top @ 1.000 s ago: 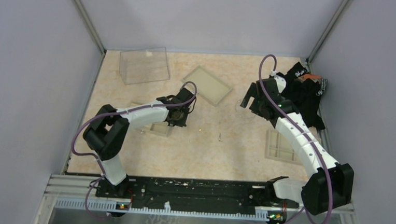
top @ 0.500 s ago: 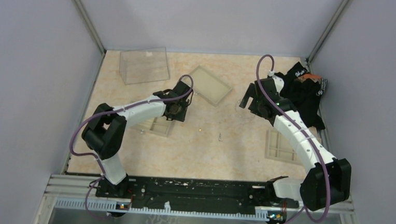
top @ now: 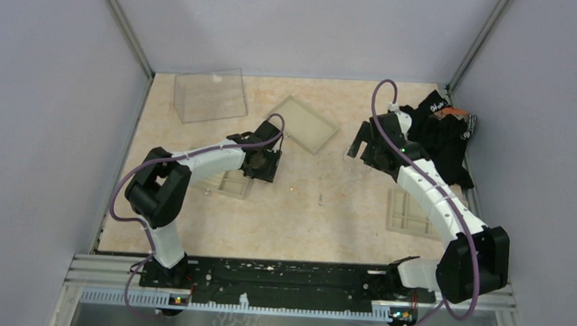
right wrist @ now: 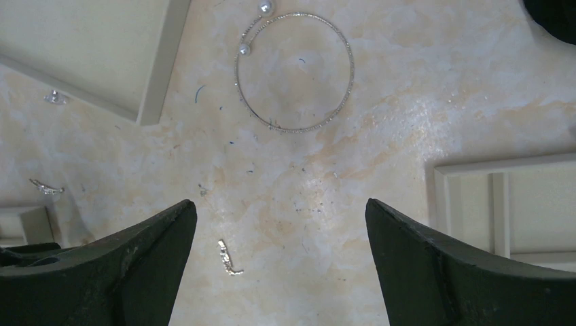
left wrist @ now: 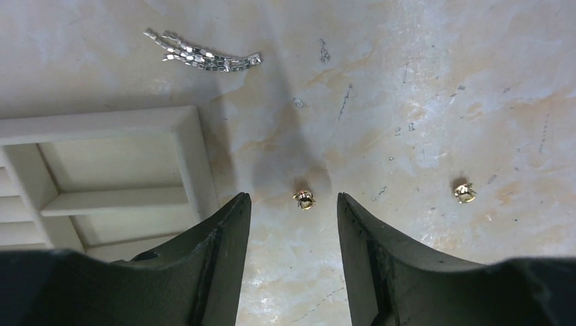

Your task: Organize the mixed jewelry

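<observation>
In the left wrist view my left gripper (left wrist: 292,198) is open, low over the table, with a tiny gold stud (left wrist: 304,200) lying between its fingertips. A second gold stud (left wrist: 464,193) lies to the right, and a short silvery chain piece (left wrist: 200,58) lies farther ahead. My right gripper (right wrist: 279,204) is open and empty above the table. A thin silvery loop with two pearl ends (right wrist: 294,71) lies ahead of it, and a small silvery piece (right wrist: 229,258) lies near its left finger. In the top view the left gripper (top: 261,164) and right gripper (top: 362,145) are far apart.
A beige compartmented tray (top: 227,182) lies beside the left gripper, and shows in its wrist view (left wrist: 102,176). A flat beige tray (top: 303,124) lies mid-back and another compartmented tray (top: 411,213) at the right. A clear box (top: 210,94) stands back left. A black cloth heap (top: 446,135) lies back right.
My left gripper has shifted a little by the left tray's corner, first away and then back toward the near side. My right gripper has edged slightly left. The left has opened; the right stays open.
</observation>
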Motion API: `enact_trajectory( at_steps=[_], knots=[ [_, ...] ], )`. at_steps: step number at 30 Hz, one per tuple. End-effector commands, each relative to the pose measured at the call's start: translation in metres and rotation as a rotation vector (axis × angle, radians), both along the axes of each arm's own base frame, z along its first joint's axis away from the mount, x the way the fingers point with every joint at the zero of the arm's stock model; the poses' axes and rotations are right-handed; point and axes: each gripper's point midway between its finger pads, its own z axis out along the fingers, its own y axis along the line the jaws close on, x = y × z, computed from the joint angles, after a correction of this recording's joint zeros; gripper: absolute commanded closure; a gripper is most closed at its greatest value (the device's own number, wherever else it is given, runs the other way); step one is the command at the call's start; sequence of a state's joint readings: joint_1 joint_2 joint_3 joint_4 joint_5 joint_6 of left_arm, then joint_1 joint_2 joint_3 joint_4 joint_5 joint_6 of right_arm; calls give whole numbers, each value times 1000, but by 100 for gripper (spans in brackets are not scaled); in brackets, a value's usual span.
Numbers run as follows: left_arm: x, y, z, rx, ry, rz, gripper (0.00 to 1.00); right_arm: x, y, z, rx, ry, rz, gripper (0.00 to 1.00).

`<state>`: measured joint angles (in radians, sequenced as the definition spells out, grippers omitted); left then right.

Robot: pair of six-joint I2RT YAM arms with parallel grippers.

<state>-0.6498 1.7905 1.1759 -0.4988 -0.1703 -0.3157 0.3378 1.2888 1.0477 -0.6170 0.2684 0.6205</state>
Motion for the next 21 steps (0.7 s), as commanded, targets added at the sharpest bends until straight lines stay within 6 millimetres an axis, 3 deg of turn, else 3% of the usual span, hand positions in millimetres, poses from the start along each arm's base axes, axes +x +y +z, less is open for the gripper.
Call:
enact_trajectory(
  at_steps=[1,21],
  knots=[
    [-1,-9,-8,-12,35,-34,45,15,5,21,15,-67,8,6],
    [-14,-5,-26,3,113,21,64,21,9,20,12,-58,25,7]
  ],
)
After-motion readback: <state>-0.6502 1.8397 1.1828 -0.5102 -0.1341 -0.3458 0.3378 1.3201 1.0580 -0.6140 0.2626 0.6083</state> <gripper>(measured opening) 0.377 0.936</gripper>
